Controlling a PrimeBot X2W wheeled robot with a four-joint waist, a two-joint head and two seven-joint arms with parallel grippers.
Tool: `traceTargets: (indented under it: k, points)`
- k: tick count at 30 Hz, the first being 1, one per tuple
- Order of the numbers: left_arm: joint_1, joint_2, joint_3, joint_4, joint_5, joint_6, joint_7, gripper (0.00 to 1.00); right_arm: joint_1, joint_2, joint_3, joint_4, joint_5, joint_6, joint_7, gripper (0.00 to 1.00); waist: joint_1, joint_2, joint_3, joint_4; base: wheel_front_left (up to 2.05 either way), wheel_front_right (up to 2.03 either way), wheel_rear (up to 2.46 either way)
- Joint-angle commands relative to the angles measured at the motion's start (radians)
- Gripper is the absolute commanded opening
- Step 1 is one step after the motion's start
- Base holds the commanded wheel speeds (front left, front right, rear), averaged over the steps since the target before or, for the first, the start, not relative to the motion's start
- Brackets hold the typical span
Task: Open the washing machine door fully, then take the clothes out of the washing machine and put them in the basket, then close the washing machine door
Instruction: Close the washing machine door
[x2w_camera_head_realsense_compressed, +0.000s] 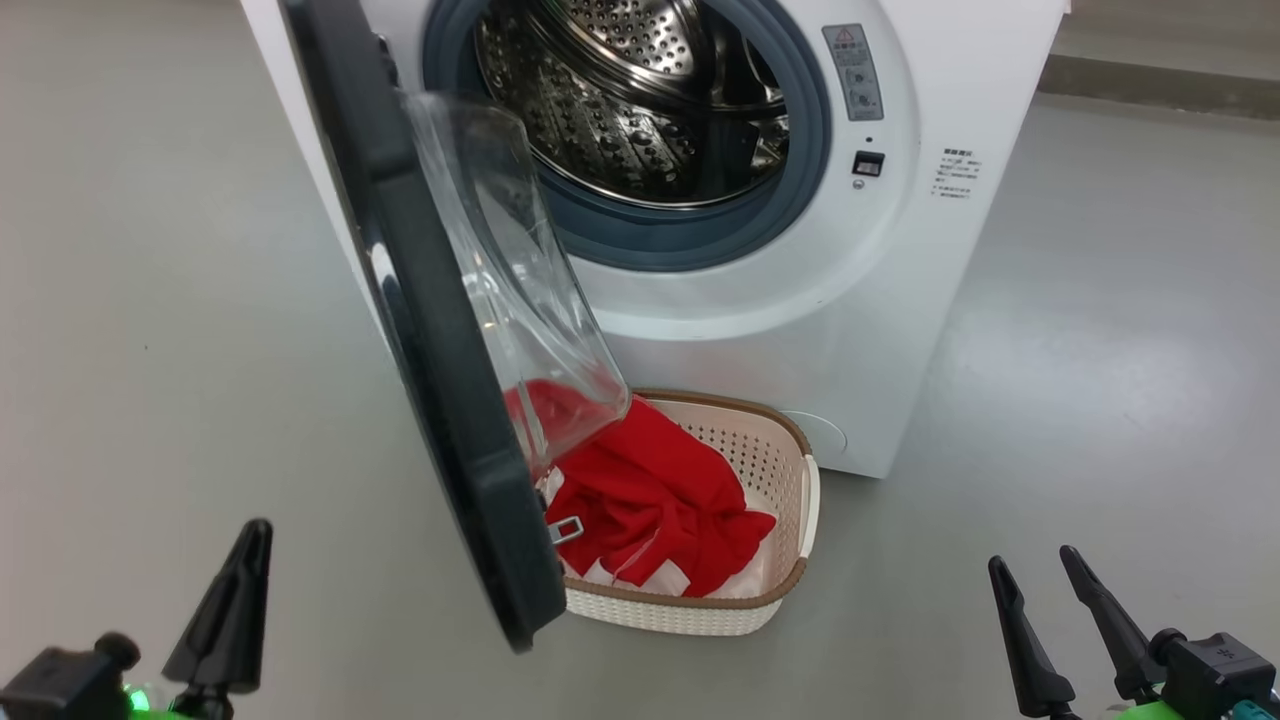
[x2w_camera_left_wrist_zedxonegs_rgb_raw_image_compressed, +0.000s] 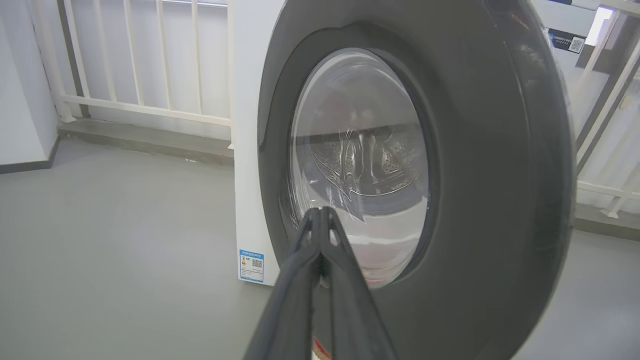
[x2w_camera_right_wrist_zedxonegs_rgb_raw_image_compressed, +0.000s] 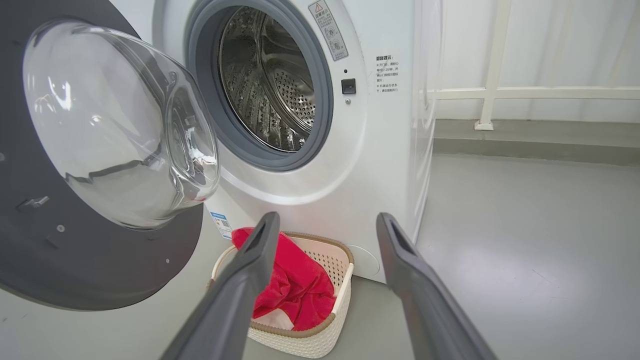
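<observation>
The white washing machine (x2w_camera_head_realsense_compressed: 900, 300) stands ahead with its steel drum (x2w_camera_head_realsense_compressed: 640, 100) showing no fabric inside. The washing machine door (x2w_camera_head_realsense_compressed: 440, 400) is swung out toward me, its glass bowl hanging over the basket (x2w_camera_head_realsense_compressed: 790, 430). The red clothes (x2w_camera_head_realsense_compressed: 650, 490) with white trim lie in that basket on the floor below the opening. My left gripper (x2w_camera_head_realsense_compressed: 258, 530) is shut on nothing, low at the left. In the left wrist view it (x2w_camera_left_wrist_zedxonegs_rgb_raw_image_compressed: 320, 212) points at the door's (x2w_camera_left_wrist_zedxonegs_rgb_raw_image_compressed: 475, 175) outer face. My right gripper (x2w_camera_head_realsense_compressed: 1033, 562) is open at the lower right, well short of the basket (x2w_camera_right_wrist_zedxonegs_rgb_raw_image_compressed: 345, 280) and clothes (x2w_camera_right_wrist_zedxonegs_rgb_raw_image_compressed: 295, 285).
Grey floor spreads to both sides of the machine. A white railing (x2w_camera_left_wrist_zedxonegs_rgb_raw_image_compressed: 150, 107) and a low kerb run behind it. A blue label (x2w_camera_left_wrist_zedxonegs_rgb_raw_image_compressed: 251, 266) marks the machine's lower corner. The open door (x2w_camera_right_wrist_zedxonegs_rgb_raw_image_compressed: 75, 260) takes up the space left of the basket.
</observation>
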Motion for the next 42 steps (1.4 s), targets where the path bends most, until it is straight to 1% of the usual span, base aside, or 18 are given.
traceTargets:
  k: [1, 4, 8, 15, 21, 32, 37, 42]
  points:
    - [-0.06, 0.038, 0.019, -0.036, -0.009, -0.006, -0.012, 0.0, -0.038, -0.015, 0.022, -0.027, -0.006, 0.007, -0.006, 1.0, 0.0, 0.0, 0.008, -0.008, 0.0, 0.0, 0.0]
    - [-0.082, 0.056, -0.014, -0.054, -0.023, -0.006, -0.012, 0.0, -0.043, -0.015, 0.02, -0.027, -0.006, 0.007, -0.006, 1.0, 0.0, 0.0, 0.017, -0.019, 0.0, 0.0, 0.0]
    - [-0.102, 0.065, -0.04, -0.071, -0.035, -0.006, -0.012, 0.0, -0.049, -0.016, 0.018, -0.028, -0.005, 0.007, -0.006, 1.0, 0.0, 0.0, 0.025, -0.028, 0.0, 0.0, 0.0]
    - [-0.141, 0.089, -0.113, -0.098, -0.047, -0.006, -0.012, 0.0, -0.063, -0.014, 0.016, -0.032, -0.007, 0.007, -0.006, 1.0, 0.0, 0.0, 0.044, -0.055, 0.0, 0.0, 0.0]
    - [-0.173, 0.096, -0.156, -0.101, -0.051, -0.006, -0.012, 0.0, -0.073, -0.01, 0.013, -0.035, -0.009, 0.007, -0.006, 1.0, 0.0, 0.0, 0.059, -0.077, 0.0, 0.0, 0.0]
    - [-0.278, 0.094, -0.238, -0.103, -0.056, -0.006, -0.012, 0.0, -0.105, -0.001, 0.003, -0.041, -0.011, 0.007, -0.006, 1.0, 0.0, 0.0, 0.107, -0.13, 0.0, 0.0, 0.0]
    - [-0.345, 0.094, -0.281, -0.086, -0.055, -0.006, -0.012, 0.0, -0.122, 0.004, 0.003, -0.044, -0.013, 0.007, -0.006, 1.0, 0.0, 0.0, 0.132, -0.157, 0.0, 0.0, 0.0]
    - [-0.421, 0.081, -0.299, -0.045, -0.047, -0.006, -0.012, 0.0, -0.144, 0.009, 0.005, -0.046, -0.013, 0.007, -0.006, 1.0, 0.0, 0.0, 0.165, -0.189, 0.0, 0.0, 0.0]
